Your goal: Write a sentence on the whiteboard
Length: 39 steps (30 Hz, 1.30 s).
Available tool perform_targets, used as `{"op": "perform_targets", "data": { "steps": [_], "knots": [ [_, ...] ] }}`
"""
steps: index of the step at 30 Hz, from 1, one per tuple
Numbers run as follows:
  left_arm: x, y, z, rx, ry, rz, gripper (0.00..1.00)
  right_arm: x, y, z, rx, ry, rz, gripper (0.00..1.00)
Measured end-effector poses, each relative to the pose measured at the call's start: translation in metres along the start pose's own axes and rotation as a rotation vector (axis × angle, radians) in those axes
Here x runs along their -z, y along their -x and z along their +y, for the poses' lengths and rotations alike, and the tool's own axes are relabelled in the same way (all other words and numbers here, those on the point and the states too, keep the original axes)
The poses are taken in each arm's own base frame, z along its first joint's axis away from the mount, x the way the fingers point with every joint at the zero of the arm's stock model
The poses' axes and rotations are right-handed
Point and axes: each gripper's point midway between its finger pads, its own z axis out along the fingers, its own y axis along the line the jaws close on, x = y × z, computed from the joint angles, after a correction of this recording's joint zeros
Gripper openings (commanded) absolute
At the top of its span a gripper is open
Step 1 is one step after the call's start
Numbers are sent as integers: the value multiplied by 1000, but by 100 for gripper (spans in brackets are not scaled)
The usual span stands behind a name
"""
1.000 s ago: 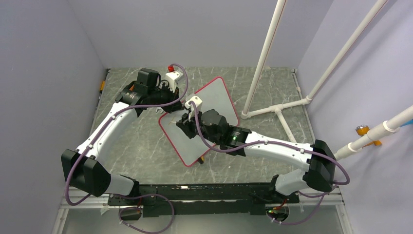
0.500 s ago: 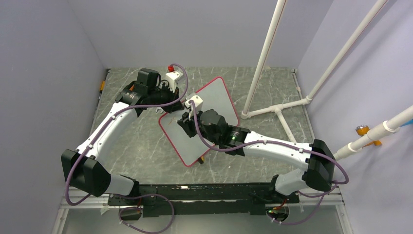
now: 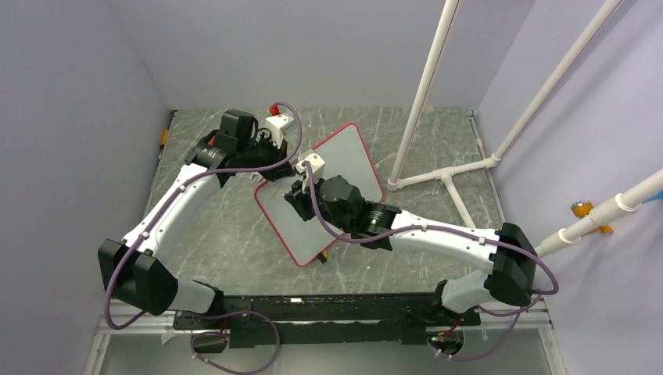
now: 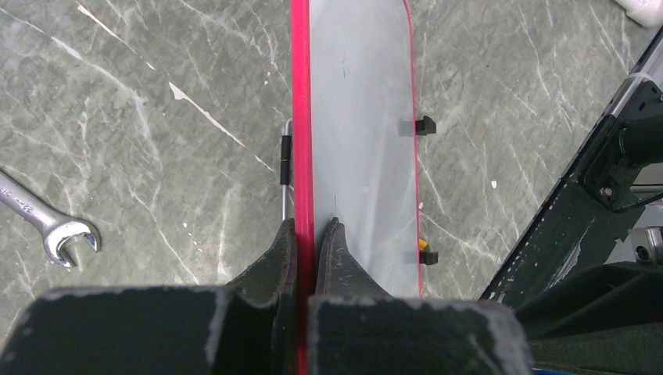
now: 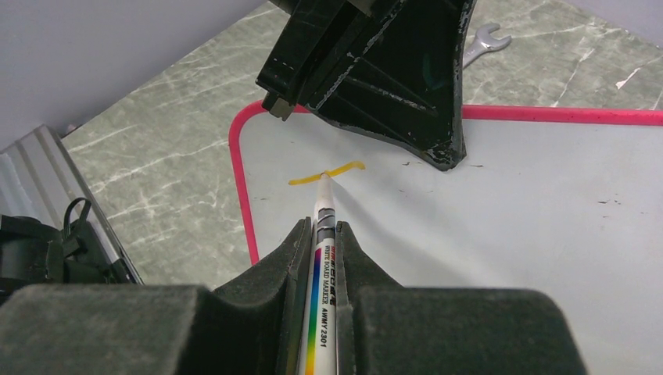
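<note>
The whiteboard (image 3: pixel 349 156) lies turned on the diagonal in the middle of the bench (image 3: pixel 227 226). It looks a thin, stiff, light panel, and its glossy face would probably slide on the marbled top under a pen's push, so it wants pinning at the rim rather than on the slick face. The left jaws are closed tight on its red-pink frame (image 4: pixel 302 117) along the far-left edge, one finger on either side of the rim. That seems a sound hold: the frame gives purchase and the writing area is left free. Two black clips (image 4: pixel 423 125) sit on the opposite long edge. The right jaws are clamped shut on a white marker (image 5: pixel 322 234), pinched along the barrel a little behind the tip. The barrel looks smooth, hard and light, so I judge it could twist or slip back if pressed hard; a light, even pressure should suit both nib and board. The tip appears to touch the board near its left corner, where the sentence (image 5: pixel 328 172) amounts to one short yellow stroke, so the writing is barely begun. A wrench (image 4: pixel 48 225) lies on the bench off the board's far-left edge, apart from it.
</note>
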Motion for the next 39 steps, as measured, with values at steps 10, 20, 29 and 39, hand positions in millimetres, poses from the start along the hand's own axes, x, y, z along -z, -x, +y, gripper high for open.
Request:
{"op": "perform_targets", "data": {
  "steps": [10,20,29,39],
  "knots": [
    [0,0,0,0,3,1,0,2,-10,0,-7,-1,23,0],
    [0,-1,0,3,3,5,0,11,-34,-3,-7,-6,85,0],
    [1,-1,-1,0,2,2,0,25,-52,-3,15,5,174,0],
    [2,3,-9,-12,-5,9,0,62,5,9,-21,96,43,0]
  ]
}}
